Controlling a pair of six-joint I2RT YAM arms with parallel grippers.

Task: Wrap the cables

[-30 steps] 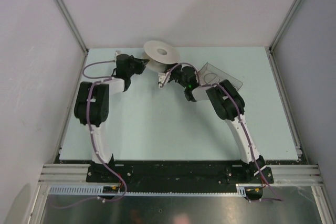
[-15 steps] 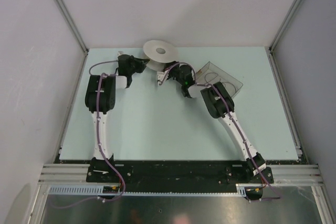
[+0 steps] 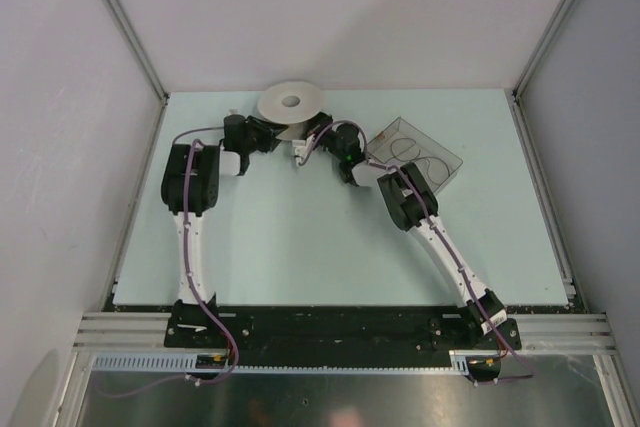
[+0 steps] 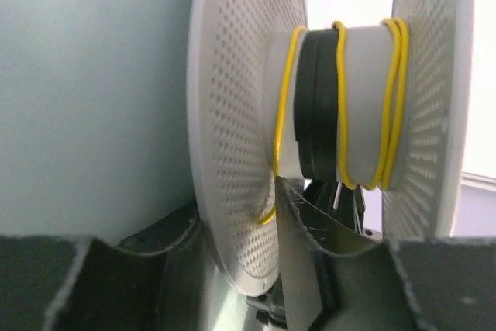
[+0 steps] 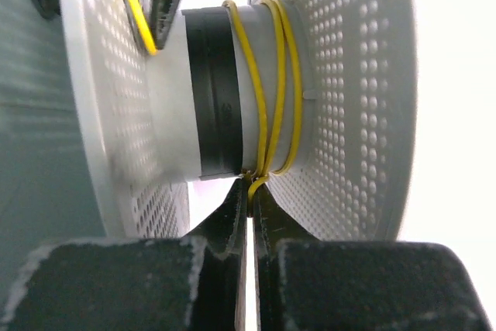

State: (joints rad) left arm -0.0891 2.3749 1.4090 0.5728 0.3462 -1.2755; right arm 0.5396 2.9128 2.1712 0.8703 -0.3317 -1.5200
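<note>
Spool now farther left — cable in right gripper

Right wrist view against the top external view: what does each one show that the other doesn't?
Only the right wrist view shows the yellow cable wound in a few turns round the hub of the white spool, beside a black band, with the right end effector shut on a strand just below the hub. Only the top external view shows both arms, the left end effector at the spool's other side, and a clear box on the table. Both show the white spool and the right end effector.
</note>
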